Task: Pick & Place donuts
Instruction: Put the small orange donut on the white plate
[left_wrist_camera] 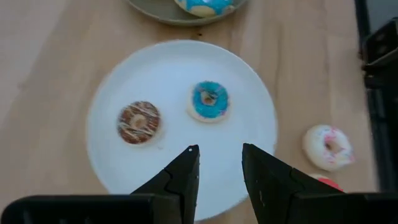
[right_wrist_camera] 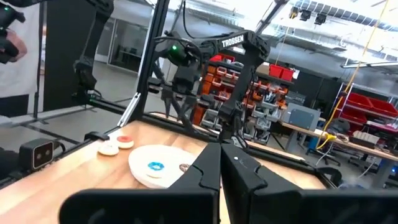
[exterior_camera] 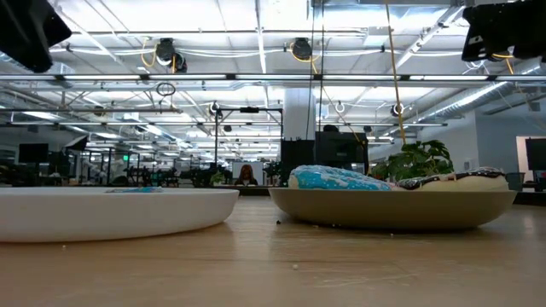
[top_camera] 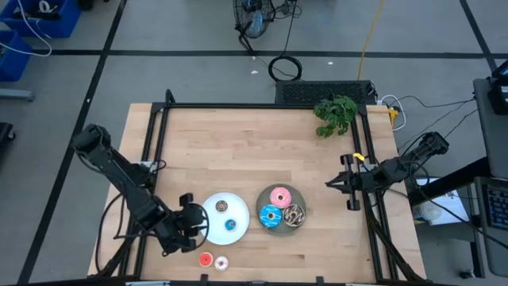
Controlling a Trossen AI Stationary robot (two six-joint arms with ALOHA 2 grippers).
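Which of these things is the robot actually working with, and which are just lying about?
Job: pink donut, blue sprinkled donut, dark drizzled donut; tiny brown, blue, white and red donuts.

Lying about: green plant, coiled cable.

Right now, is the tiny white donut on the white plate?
No. In the left wrist view the tiny white donut lies on the bare wood beside the white plate, which holds only the tiny brown and blue ones.

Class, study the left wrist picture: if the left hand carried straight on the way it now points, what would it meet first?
Most likely the white plate: the open left hand hangs above its near part, empty. The tiny blue donut lies just ahead in line, but the height above the plate is unclear.
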